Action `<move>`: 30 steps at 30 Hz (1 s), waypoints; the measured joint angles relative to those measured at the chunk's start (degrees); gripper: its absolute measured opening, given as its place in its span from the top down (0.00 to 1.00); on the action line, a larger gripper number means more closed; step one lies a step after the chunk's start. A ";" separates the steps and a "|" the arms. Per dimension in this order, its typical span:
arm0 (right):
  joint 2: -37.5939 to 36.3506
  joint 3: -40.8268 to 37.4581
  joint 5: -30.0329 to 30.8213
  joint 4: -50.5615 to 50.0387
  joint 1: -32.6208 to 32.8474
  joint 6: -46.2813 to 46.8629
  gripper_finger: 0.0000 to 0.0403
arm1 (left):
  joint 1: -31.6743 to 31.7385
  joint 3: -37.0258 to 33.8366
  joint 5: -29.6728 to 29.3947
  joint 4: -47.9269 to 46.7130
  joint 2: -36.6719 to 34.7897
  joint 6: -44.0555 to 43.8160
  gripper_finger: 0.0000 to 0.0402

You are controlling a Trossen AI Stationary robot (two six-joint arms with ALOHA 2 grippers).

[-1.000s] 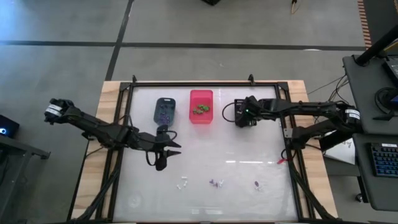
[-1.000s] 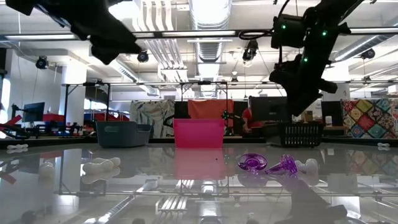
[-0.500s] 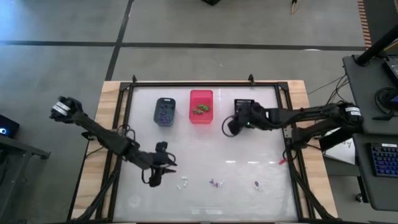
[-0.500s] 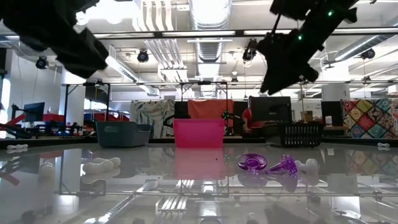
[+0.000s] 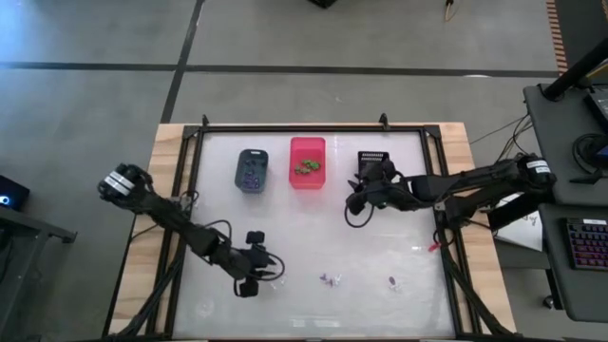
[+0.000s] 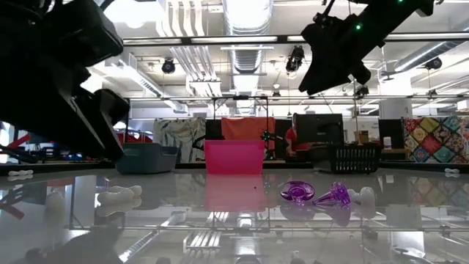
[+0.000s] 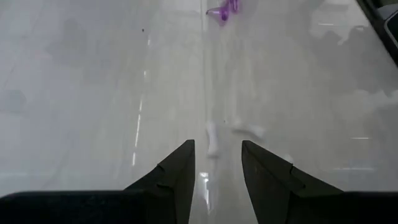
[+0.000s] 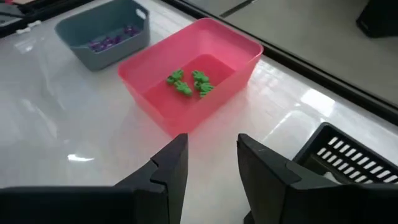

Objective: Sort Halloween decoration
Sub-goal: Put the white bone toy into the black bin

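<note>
Two white trinkets [image 7: 212,138] lie on the glossy table just ahead of my left gripper [image 7: 217,146], which hangs low and open near the front edge [image 5: 269,275], nothing between its fingers. Purple trinkets [image 5: 331,279] and another [image 5: 392,281] lie farther right on the table. My right gripper [image 5: 351,201] hovers open and empty above the table, between the pink bin [image 8: 189,82] holding green trinkets and the black bin [image 5: 373,161]. The blue-grey bin [image 5: 252,171] holds purple trinkets.
The three bins stand in a row at the table's far side. A black frame [image 5: 313,128] borders the table. Cables trail from both arms. Bare tabletop lies between the bins and the trinkets at the front.
My left gripper has gone down and toward the table's near edge, coming in close beside the white trinkets. My right gripper has swung from over the black bin toward the table's left and near side, turning to face the pink bin.
</note>
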 joint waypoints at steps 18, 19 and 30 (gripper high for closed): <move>-0.02 0.00 -0.01 0.87 2.78 0.04 0.68 | -0.02 3.04 -2.33 1.13 9.09 0.39 0.67; -0.02 0.00 -0.01 0.89 2.78 0.04 0.68 | -0.02 3.04 -2.44 1.11 9.16 0.35 0.68; -0.02 0.00 -0.01 0.87 2.80 0.04 0.68 | 0.06 2.94 -3.22 -0.41 8.70 1.90 0.98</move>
